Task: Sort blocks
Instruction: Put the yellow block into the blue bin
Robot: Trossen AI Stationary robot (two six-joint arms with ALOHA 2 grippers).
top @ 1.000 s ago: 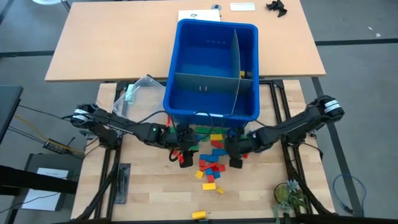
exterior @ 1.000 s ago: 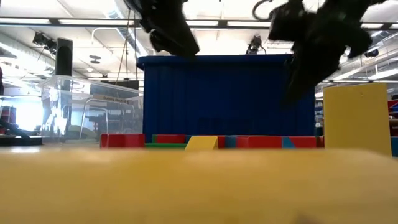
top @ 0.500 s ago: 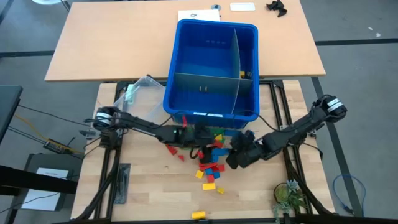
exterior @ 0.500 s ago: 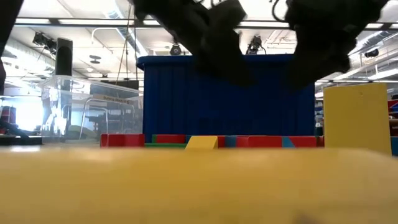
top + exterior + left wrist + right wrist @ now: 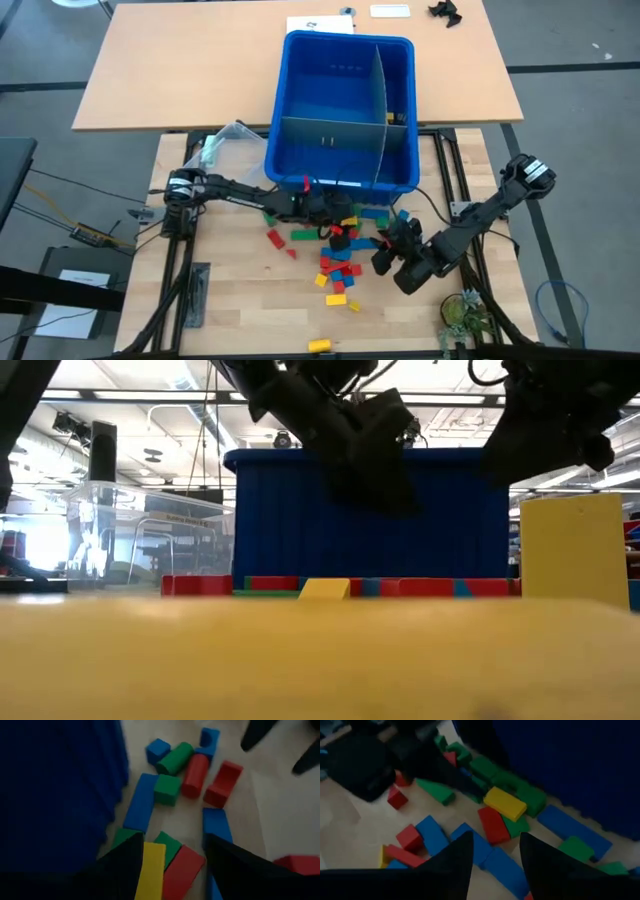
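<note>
Several small red, yellow, blue and green blocks [image 5: 340,262] lie loose on the wooden table, just in front of the blue bin's near wall. My left gripper [image 5: 338,232] reaches in from the left and hovers open over the pile's far part. In its wrist view the left gripper [image 5: 172,840] has a yellow block [image 5: 152,865], a green one and a red one [image 5: 182,870] below the gap. My right gripper [image 5: 384,251] hangs open at the pile's right side. In its own view the right gripper [image 5: 496,837] stands above blue blocks [image 5: 485,847], holding nothing.
The large blue bin [image 5: 345,110], split by grey dividers, stands just beyond the pile. A clear tub [image 5: 225,145] sits at the bin's left. One yellow block [image 5: 320,345] lies alone at the near edge. A small plant [image 5: 462,318] stands near right.
My left gripper has travelled toward the table's right edge and sunk a little, from the pile's left side to above its far part. My right gripper has risen a little and rolled about its own axis. The blocks lie as before.
</note>
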